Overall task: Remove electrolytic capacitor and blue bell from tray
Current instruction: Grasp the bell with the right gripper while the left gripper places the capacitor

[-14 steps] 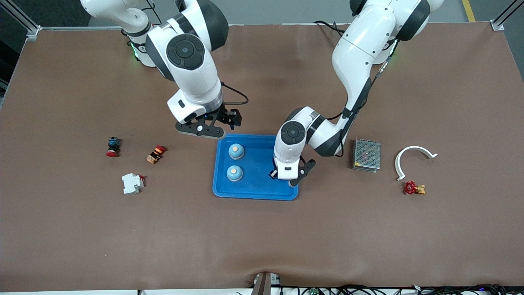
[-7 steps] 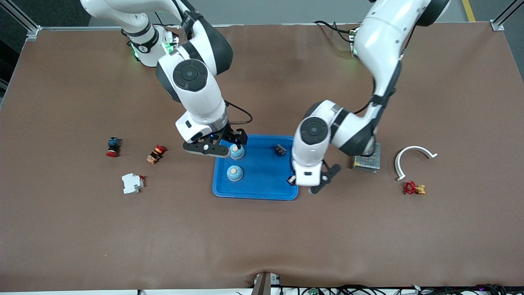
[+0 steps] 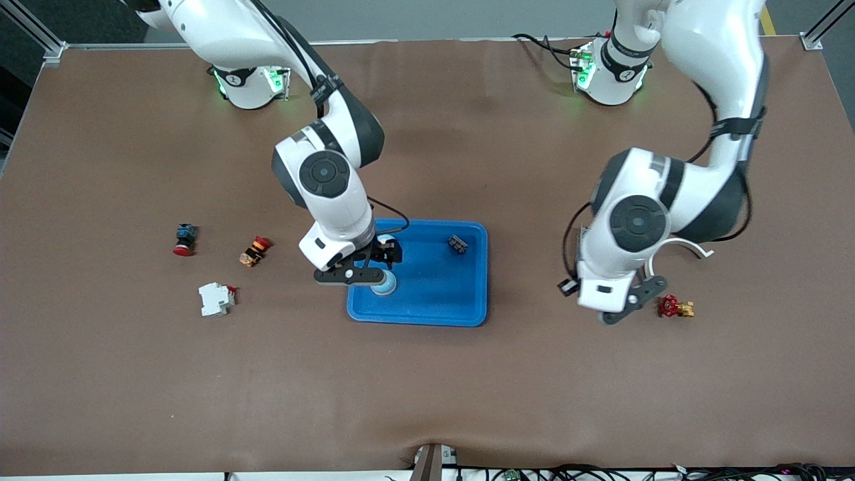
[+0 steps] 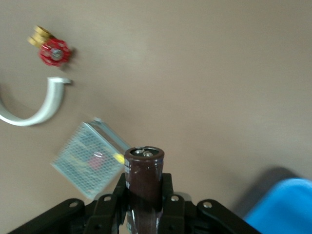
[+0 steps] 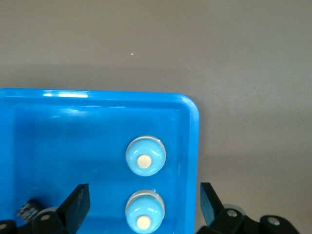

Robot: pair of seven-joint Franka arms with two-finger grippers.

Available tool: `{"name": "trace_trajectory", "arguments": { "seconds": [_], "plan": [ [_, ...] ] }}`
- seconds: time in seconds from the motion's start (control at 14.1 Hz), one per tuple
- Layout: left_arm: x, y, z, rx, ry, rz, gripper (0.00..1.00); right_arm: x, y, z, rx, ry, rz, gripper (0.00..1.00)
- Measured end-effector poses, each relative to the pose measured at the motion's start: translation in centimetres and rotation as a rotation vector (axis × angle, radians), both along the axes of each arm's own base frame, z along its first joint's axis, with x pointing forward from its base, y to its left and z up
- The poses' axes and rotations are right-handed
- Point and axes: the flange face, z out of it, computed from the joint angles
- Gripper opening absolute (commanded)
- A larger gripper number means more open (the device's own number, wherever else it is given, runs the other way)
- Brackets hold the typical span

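My left gripper (image 4: 144,214) is up over the bare brown desk (image 3: 427,387), above the spot beside the metal mesh box (image 4: 87,158), its fingers (image 4: 109,214) pinching a dark brown cylindrical capacitor (image 4: 144,181) that stands upright between them, its flat top showing two small shiny terminals. Near it lie a curved white plastic arc (image 4: 36,109) and a small red valve wheel with a brass body (image 4: 52,50).

My right gripper (image 3: 364,267) hangs over the corner of the glossy blue plastic tray (image 3: 434,304) that is nearest the front camera at the right arm's end, its black fingers (image 5: 75,204) spread wide and holding nothing. Beneath it two rounded, pale blue bells (image 5: 146,156) sit side by side in the tray along its wall at the right arm's end, each with a cream button on its dome. A small black ribbed part (image 3: 457,244) lies in the tray's corner farthest from the front camera, toward the left arm's end.
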Motion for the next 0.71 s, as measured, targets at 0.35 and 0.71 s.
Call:
{"name": "trace_trajectory", "arguments": {
  "seconds": [0.35,0.71],
  "plan": [
    [-0.6,12.6,-3.5,-0.003,0.118,-0.045,0.00,0.6,0.4,-4.7,0.012,-0.008,0.030,1.00],
    [-1.8,22.0,-8.2,-0.008,0.104,-0.027,0.00,0.0,1.2,-8.1,0.003,0.016,0.047,1.00]
  ]
}}
